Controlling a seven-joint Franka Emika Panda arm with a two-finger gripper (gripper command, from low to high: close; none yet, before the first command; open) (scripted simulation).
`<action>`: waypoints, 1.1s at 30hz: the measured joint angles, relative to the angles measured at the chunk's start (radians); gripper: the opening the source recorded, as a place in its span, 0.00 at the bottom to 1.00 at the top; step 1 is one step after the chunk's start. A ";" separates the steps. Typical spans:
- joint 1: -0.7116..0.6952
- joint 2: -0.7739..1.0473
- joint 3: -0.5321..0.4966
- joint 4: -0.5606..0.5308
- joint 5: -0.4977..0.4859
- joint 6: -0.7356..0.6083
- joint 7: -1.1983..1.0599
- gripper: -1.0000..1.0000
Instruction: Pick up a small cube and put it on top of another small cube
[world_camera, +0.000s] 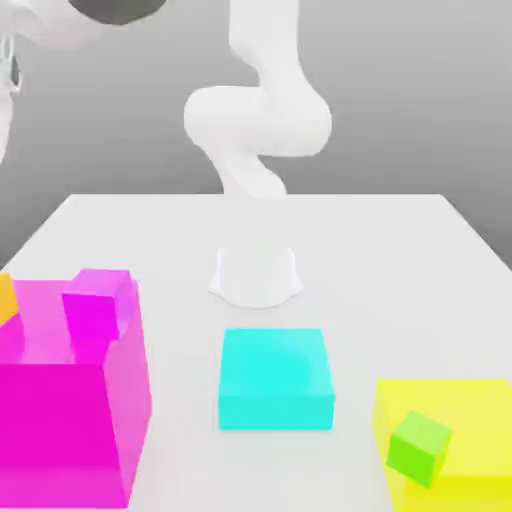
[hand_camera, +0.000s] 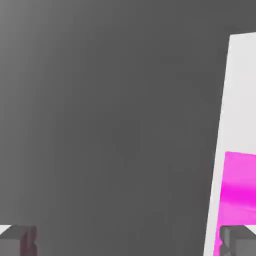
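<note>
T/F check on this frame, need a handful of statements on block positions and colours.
1. The cyan block sits in front of the arm's base, between the magenta and yellow blocks. True.
2. A small green cube lies on the cyan block. False: it is at the large yellow block, on the exterior view's right.
3. The large magenta block is on the exterior view's left. True.
4. A small magenta cube rests on the table beside the base. False: it sits up at the magenta block's top.
5. The hand holds a cube. False: nothing between its fingers; they are apart.
</note>
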 joint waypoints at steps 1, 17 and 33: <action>-0.014 0.032 -0.016 -0.005 0.027 0.018 0.033 0.50; -0.255 0.390 -0.040 -0.320 -0.074 0.226 0.388 0.50; -0.254 0.298 -0.071 -0.345 -0.212 0.167 0.490 0.00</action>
